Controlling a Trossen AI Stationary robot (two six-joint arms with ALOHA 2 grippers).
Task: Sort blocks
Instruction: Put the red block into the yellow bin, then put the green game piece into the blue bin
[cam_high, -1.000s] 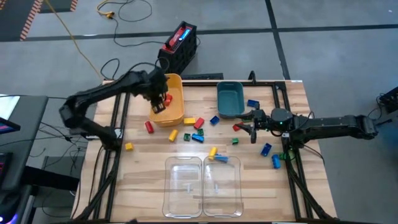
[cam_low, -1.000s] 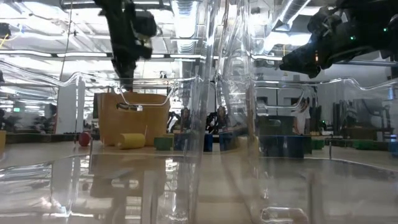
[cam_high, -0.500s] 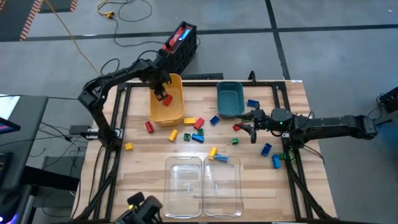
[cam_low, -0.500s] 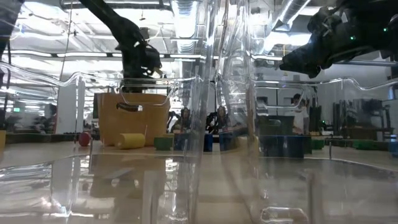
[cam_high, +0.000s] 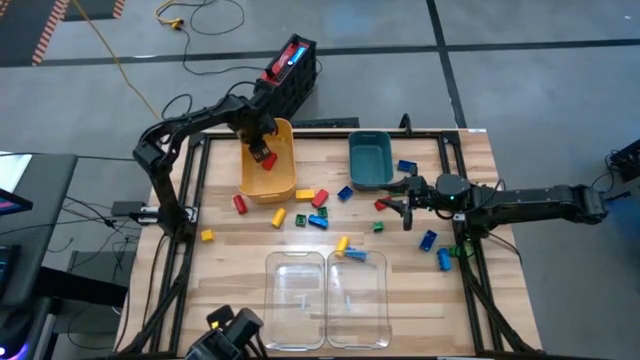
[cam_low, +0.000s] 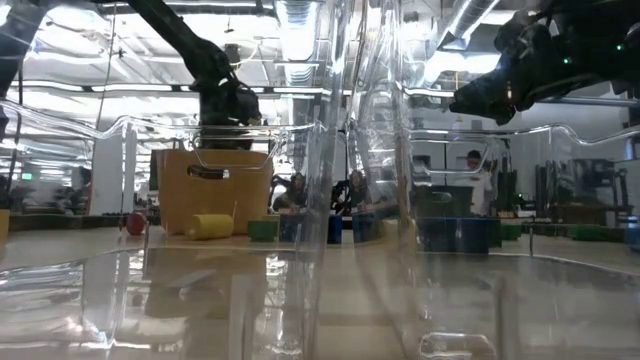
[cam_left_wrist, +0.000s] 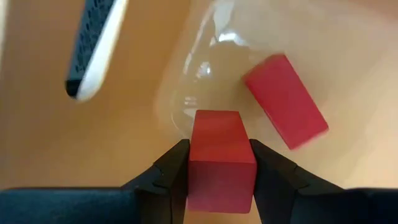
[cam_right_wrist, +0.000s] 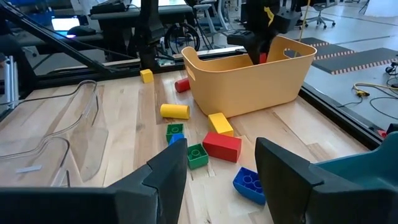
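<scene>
- Left gripper (cam_high: 264, 157) sits down inside the yellow bin (cam_high: 282, 188), jaws clamped on a red block (cam_left_wrist: 221, 163); bin walls hem it in, open only upward.
- Another red block (cam_left_wrist: 285, 101) lies near, seemingly on the bin floor.
- Right gripper (cam_high: 402, 209) hangs beside the teal bin (cam_high: 370, 160); scattered blocks (cam_high: 318, 208) crowd mid-surface.
- Clear bins (cam_high: 326, 300) block the front edge.

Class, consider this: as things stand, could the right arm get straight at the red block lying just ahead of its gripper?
Probably yes. The right gripper stands open and empty beside the red block, with nothing between them; the left gripper is busy over the yellow bin.
</scene>
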